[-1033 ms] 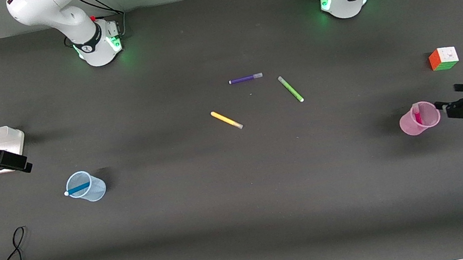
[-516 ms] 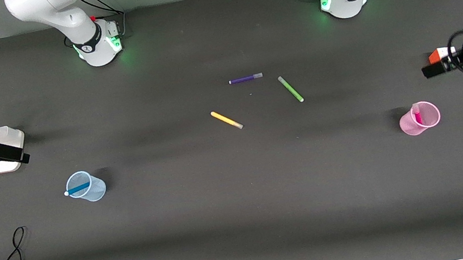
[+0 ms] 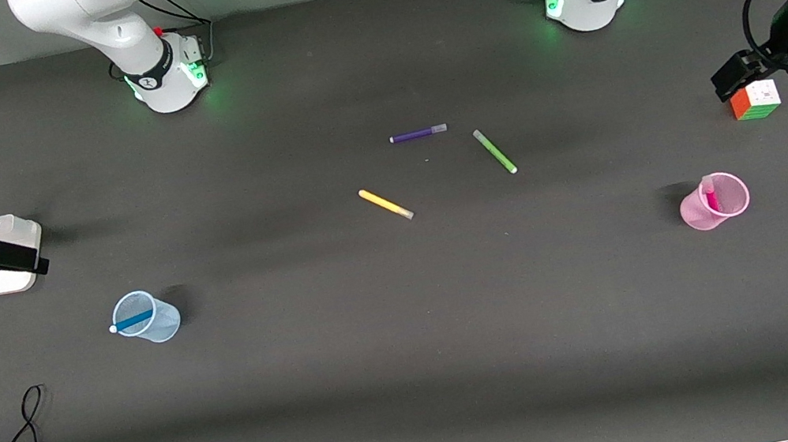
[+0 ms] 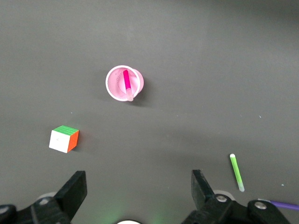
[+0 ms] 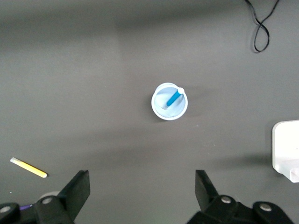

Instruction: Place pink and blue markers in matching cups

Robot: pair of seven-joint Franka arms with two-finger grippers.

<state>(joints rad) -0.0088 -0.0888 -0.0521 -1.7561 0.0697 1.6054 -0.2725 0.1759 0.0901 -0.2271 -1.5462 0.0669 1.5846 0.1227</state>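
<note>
While I am holding both arms high and clear, neither claw is carrying anything: the left claw (image 4: 138,196) is hanging spread wide over the puzzle cube (image 3: 755,99) end of the tabletop (image 3: 420,377), and the right claw (image 5: 142,196) is equally spread over the white stand (image 3: 7,255) at the right arm's end. From the left claw, the pink cup (image 3: 715,200) is sitting toward 7 o'clock in the front view; from the right claw, the blue cup (image 3: 146,317) is lying toward 4 o'clock.

Inside the pink cup the pink marker (image 3: 710,194) is leaning against the rim. Inside the blue cup the blue marker (image 3: 132,321) is leaning, its white tip over the rim at 9 o'clock. I am judging both placements done, so no reach is needed. Purple marker (image 3: 418,134), green marker (image 3: 494,151) and yellow marker (image 3: 386,204) are lying loose mid-tabletop.
</note>
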